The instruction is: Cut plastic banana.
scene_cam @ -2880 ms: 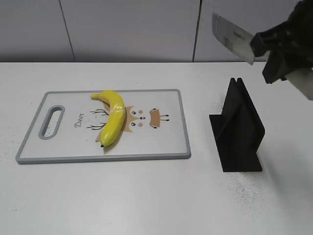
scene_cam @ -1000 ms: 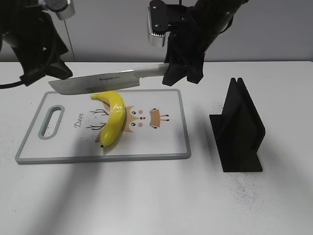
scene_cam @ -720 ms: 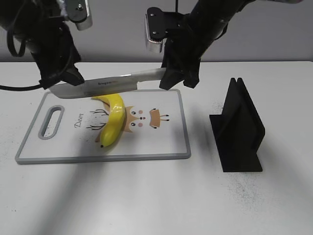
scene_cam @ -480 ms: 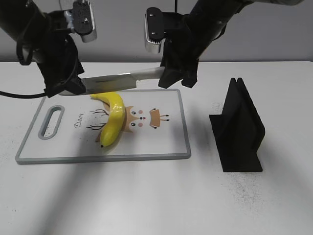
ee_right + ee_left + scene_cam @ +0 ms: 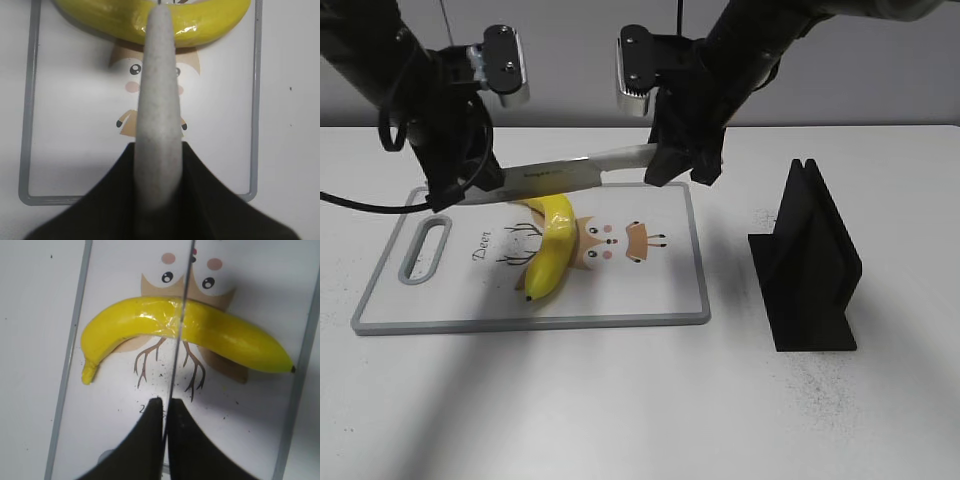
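The yellow plastic banana (image 5: 552,245) lies on the white cutting board (image 5: 530,322). A knife (image 5: 560,175) hangs level just above the banana's upper part. My right gripper (image 5: 665,160) is shut on the knife's pale handle (image 5: 159,90). My left gripper (image 5: 470,190) is shut on the blade's far end. In the left wrist view the thin blade (image 5: 179,325) runs from the left gripper (image 5: 165,407) across the middle of the banana (image 5: 140,325). In the right wrist view the right gripper (image 5: 159,150) holds the handle over the board (image 5: 65,125), with the banana (image 5: 100,20) at the top.
A black knife stand (image 5: 808,262) is on the white table to the right of the board. The board has a grey rim and a handle slot (image 5: 425,250) at its left end.
The right arm brought the knife from the upper right to over the board. The left gripper moved in from the left and closed on the blade's end. The knife has come lower over the banana.
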You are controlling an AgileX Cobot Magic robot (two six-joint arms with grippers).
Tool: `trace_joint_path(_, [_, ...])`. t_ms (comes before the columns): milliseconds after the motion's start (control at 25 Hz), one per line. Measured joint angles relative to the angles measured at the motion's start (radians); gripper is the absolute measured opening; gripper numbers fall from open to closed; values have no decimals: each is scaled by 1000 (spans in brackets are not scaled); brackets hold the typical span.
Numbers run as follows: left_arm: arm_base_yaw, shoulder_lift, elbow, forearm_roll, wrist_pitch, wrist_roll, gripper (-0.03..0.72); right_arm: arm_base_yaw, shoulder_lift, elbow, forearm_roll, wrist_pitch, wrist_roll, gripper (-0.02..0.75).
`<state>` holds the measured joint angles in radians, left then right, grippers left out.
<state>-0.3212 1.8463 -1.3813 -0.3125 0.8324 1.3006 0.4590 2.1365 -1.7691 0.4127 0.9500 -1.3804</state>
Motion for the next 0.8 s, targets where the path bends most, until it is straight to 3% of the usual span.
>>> trace_joint_path(400, [-5,71,-1,-31,-63,11,-17,-29,21,0,6,0,-11,160])
trace_joint_path(800, [-8,201,-22,-61,-109,29,-14,-44,186,-12,-24,-12,-6,160])
